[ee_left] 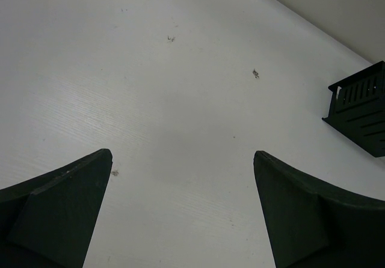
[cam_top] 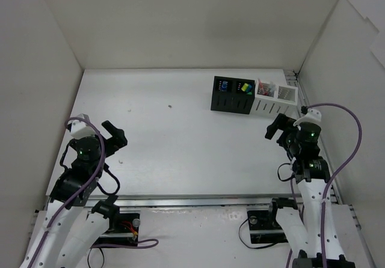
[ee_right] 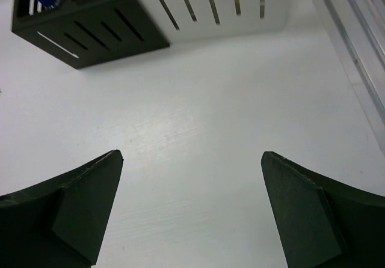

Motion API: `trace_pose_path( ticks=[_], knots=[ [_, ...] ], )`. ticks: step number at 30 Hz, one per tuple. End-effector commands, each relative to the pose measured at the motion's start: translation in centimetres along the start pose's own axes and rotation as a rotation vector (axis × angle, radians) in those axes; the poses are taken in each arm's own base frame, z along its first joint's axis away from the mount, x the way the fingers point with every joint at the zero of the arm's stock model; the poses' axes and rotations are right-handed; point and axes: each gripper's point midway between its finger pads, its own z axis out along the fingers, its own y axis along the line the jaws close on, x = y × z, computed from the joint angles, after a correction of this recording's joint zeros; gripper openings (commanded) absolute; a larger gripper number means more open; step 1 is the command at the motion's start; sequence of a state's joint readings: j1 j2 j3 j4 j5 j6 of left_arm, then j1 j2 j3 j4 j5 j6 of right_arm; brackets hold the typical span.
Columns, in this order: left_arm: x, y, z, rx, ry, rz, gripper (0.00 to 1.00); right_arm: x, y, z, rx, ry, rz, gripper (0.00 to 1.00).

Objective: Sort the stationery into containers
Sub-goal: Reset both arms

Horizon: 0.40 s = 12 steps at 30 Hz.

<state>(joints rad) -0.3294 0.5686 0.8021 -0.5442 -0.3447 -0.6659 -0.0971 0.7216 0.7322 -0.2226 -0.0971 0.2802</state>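
Observation:
The containers stand in a row at the back right: a black two-compartment box (cam_top: 231, 95) and, right of it, white slotted boxes (cam_top: 275, 100). Stationery stands inside them: a blue-capped item (cam_top: 224, 86), yellow and green highlighters (cam_top: 245, 88) and thin red pens (cam_top: 264, 88). My right gripper (cam_top: 274, 128) hovers open just in front of the white boxes, empty. In the right wrist view the black box (ee_right: 90, 24) and a white box (ee_right: 210, 6) lie ahead of the open right gripper (ee_right: 191, 154). My left gripper (cam_top: 119, 137) is open and empty at the left. In its own view the left gripper (ee_left: 182, 154) hangs over bare table.
White walls close the table in on the left, back and right. A metal rail (cam_top: 204, 202) runs along the near edge by the arm bases. Small dark specks (ee_left: 255, 73) mark the tabletop. The black box's corner (ee_left: 361, 109) shows at the right of the left wrist view.

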Motion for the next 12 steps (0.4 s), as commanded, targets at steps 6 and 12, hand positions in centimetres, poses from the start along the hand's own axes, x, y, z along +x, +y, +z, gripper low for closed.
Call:
trace_pose_path(
  ticks=[6, 12],
  knots=[
    [-1.0, -0.5, -0.2, 0.030, -0.043, -0.033, 0.99, 0.0, -1.1, -1.6, 0.043, -0.067, 0.006, 0.98],
    [-0.2, -0.3, -0.1, 0.033, -0.036, -0.046, 0.99, -1.1, -1.1, -2.4, 0.049, -0.111, 0.004, 0.98]
  ],
)
